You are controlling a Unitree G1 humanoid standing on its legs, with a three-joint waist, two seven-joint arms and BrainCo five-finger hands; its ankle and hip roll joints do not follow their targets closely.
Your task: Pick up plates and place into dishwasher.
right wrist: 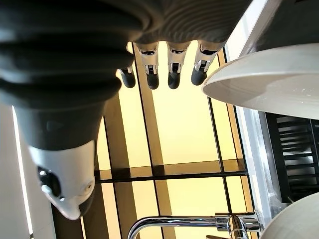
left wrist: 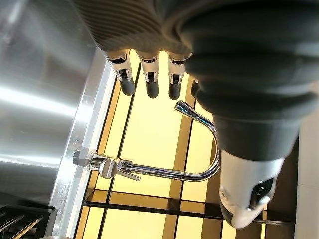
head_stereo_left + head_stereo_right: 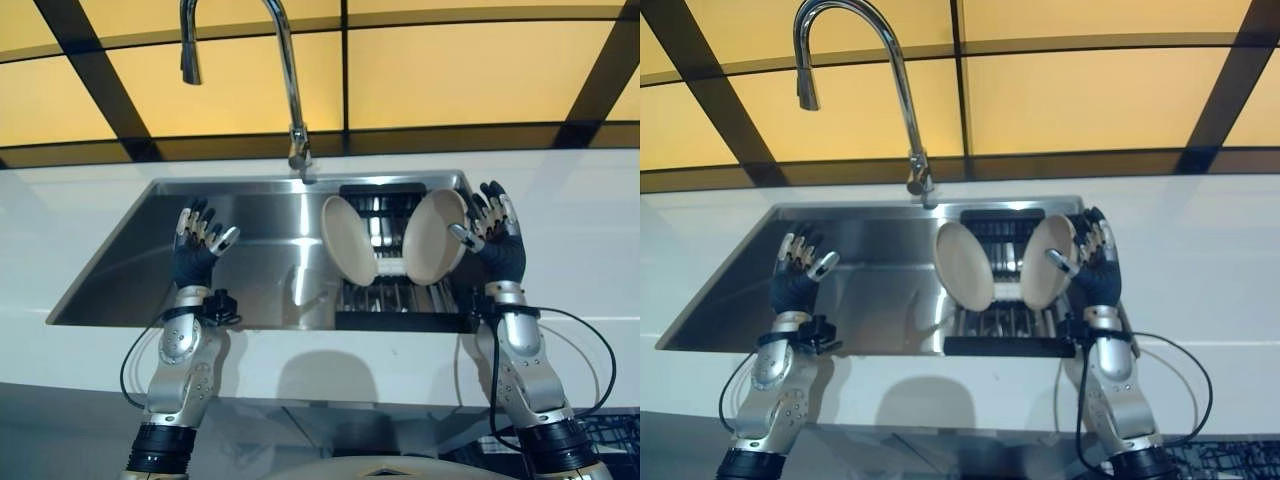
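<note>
Right, I have both hands raised over the sink [image 3: 130, 270] with nothing in either. My left hand [image 3: 196, 245] hangs above the bare steel basin toward its left end, fingers spread and relaxed; its wrist view shows them straight, pointing past the tap [image 2: 164, 172] at the sink's back rim. My right hand [image 3: 494, 235] is at the sink's right edge, fingers likewise extended, just beside the right-hand plate [image 3: 435, 237]. From the head camera its thumb looks as if it may be touching that plate's rim, but I can't be sure of contact.

Two cream plates stand on edge in the black rack [image 3: 395, 300] that fills the right half of the sink. The left-hand plate [image 3: 348, 240] and the right one tilt away from each other, so they open outward at the top.

My worry is the grab. The right plate leans toward my right hand, so a clumsy push on its rim could tip it off its slot and send it clattering onto the worktop edge or back against its neighbour. Closing on the rim alone with smooth fingers risks a slip as I lift. I also have the tap above and between the hands, so a high swing toward the dishwasher could clip it.
</note>
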